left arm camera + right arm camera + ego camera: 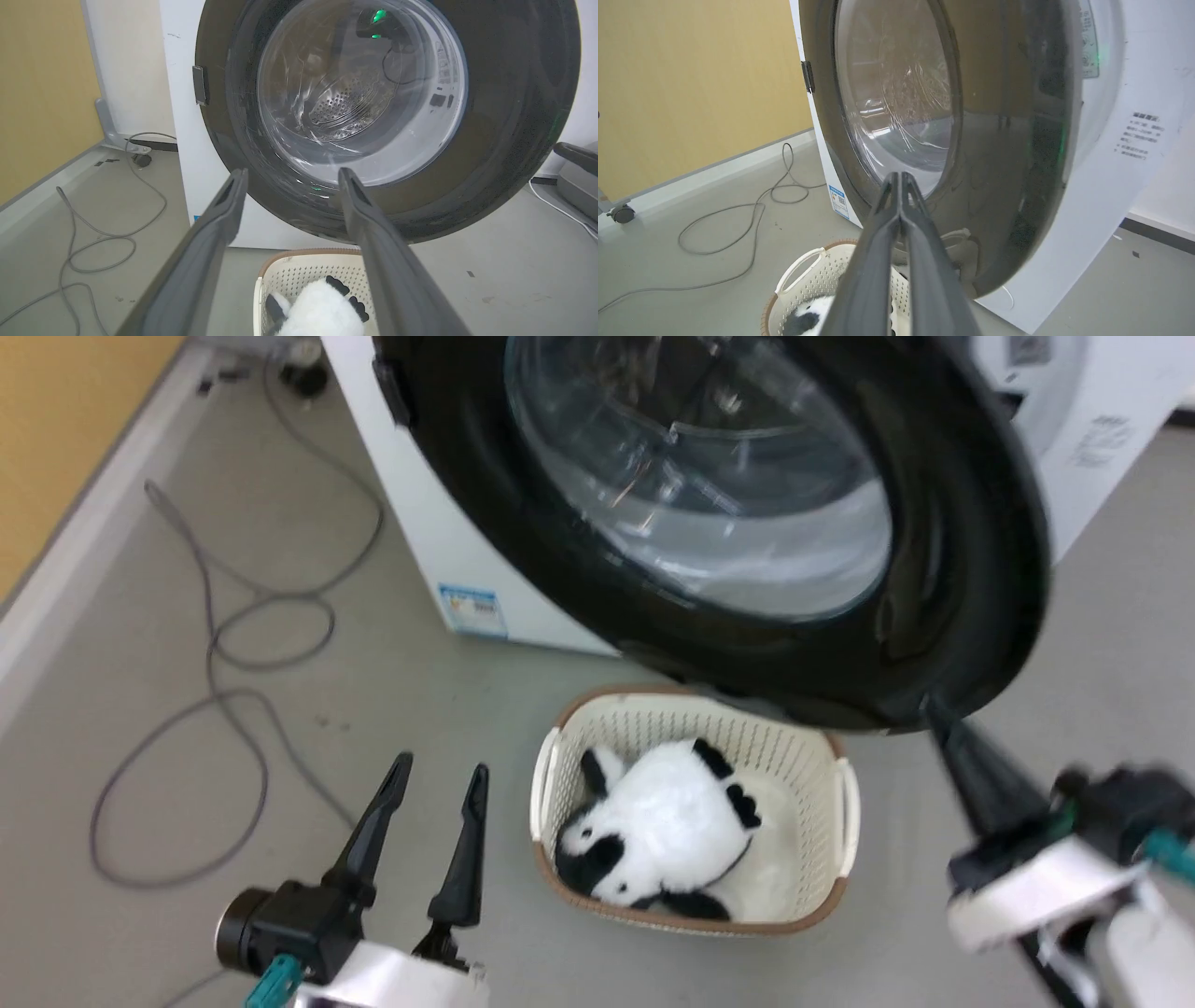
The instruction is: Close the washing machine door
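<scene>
From the head view, the washing machine door hangs partly open over a cream basket with a panda plush in it. It stands off from the white washing machine. The right gripper, its fingers pinched together on nothing, appears to touch the door's lower rim. The left gripper hovers spread wide high above the floor, well apart from the door.

In the left wrist view, the left gripper points open-fingered at the washing machine door without touching it.

In the right wrist view, the right gripper lies narrow against the outer face of the washing machine door, whose right edge is clearly ajar from the washing machine.

I'd say the push to close is under way. Next, the right arm needs a steady press following the door's swing until the latch catches.
</scene>
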Controlling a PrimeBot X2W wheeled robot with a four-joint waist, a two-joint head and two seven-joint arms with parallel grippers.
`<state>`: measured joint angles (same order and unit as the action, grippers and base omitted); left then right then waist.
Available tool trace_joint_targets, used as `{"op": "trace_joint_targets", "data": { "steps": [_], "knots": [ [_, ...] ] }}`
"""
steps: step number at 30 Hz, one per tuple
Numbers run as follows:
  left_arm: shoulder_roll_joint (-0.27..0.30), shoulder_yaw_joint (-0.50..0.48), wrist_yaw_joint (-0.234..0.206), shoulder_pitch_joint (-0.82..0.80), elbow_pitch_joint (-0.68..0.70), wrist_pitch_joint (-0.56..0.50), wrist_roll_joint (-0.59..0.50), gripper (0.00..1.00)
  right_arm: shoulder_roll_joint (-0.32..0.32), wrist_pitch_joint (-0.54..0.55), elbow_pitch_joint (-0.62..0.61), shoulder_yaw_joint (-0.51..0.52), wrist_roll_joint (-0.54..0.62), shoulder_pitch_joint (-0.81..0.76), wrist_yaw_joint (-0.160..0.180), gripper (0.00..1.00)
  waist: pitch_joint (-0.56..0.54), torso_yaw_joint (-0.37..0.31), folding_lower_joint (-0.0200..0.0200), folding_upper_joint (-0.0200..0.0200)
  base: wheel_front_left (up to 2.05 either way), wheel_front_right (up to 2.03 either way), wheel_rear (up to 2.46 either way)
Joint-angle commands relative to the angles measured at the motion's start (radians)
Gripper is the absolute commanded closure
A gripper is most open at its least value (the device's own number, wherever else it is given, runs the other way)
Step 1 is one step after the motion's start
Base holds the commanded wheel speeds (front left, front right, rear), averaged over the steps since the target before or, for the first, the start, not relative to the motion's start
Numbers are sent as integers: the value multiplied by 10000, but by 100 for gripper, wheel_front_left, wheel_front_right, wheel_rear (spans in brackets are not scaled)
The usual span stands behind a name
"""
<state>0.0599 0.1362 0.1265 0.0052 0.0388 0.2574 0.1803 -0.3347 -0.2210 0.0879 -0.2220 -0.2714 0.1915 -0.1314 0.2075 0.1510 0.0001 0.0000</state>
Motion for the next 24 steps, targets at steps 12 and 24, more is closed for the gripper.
{"op": "trace_joint_targets", "data": {
  "steps": [12,24],
  "knots": [
    [-81,265,40,-1169,114,43,37,0,-1192,503,1168,350,-1309,3145,7,100,1725,451,-1,0,0,0,0],
    [-95,171,41,-1946,425,43,146,0,-2025,1449,1812,613,-1587,5916,7,100,2915,598,-1,0,0,0,0]
  ]
}}
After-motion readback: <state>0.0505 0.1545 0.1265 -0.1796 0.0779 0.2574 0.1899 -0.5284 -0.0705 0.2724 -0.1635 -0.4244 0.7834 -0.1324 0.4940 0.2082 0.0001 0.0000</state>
